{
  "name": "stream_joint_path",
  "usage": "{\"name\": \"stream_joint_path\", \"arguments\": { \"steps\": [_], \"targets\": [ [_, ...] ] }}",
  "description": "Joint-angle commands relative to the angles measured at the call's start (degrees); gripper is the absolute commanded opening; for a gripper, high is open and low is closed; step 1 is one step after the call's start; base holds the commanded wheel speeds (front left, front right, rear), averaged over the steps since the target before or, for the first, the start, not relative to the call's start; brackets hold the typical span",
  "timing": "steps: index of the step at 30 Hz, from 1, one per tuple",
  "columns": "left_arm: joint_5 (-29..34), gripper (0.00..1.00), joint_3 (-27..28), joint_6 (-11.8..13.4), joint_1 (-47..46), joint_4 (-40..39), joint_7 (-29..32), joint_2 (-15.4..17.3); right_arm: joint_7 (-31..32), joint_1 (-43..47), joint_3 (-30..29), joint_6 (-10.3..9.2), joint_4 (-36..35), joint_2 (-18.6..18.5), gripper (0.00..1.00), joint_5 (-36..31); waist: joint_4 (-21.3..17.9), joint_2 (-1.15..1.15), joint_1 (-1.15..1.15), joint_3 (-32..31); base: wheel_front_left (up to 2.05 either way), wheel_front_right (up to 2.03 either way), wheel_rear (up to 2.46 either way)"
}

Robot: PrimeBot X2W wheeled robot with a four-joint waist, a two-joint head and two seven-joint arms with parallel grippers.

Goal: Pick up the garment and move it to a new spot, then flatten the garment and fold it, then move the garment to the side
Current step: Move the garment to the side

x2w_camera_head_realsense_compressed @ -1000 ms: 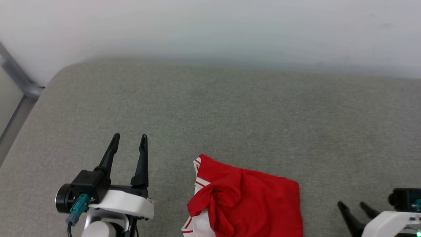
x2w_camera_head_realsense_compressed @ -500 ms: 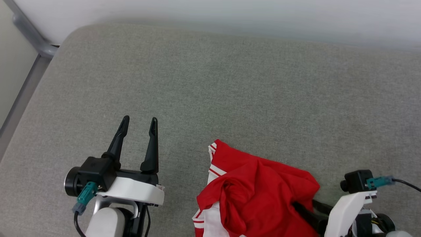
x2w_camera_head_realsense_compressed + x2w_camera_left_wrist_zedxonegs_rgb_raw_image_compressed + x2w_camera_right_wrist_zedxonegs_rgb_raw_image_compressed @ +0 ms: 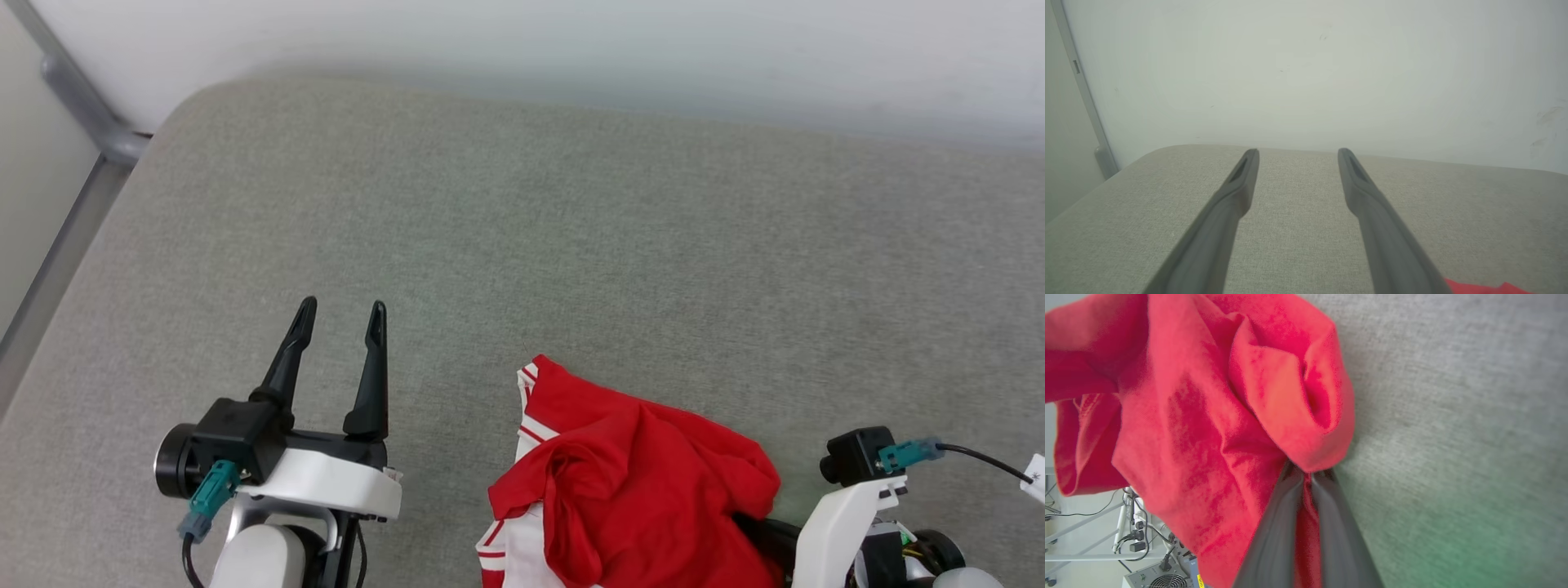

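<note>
The garment (image 3: 637,482), a red jersey with white, red-striped sleeves, is lying crumpled on the grey cushion (image 3: 571,229), to the right of the left hand (image 3: 341,306) and apart from it. The left hand is hovering with its two fingers spread, holding nothing. The right hand (image 3: 1310,475), on the garment's far side from the left hand, is pinching a fold of red cloth between fingers closed nearly together.

The cloth is looking light, soft and limp, so it is likely going to sag and bunch from a single pinch. A hem corner or shoulder seam is probably offering a surer hold than this loose fold.

Showing here are one garment, one cushion and two hands.
</note>
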Motion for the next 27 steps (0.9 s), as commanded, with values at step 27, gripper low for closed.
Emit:
{"name": "stream_joint_path", "arguments": {
  "steps": [27],
  "targets": [
    [4.4, 1.0, -1.4, -2.4, -4.6, -4.7, 0.7, 3.4, 7.3, -8.3, -11.1, -0.1, -7.0, -9.1, 0.0, -10.6, -28.2, 0.0, 0.0, 8.5, 0.0, 0.0, 0.0]
  ]
}}
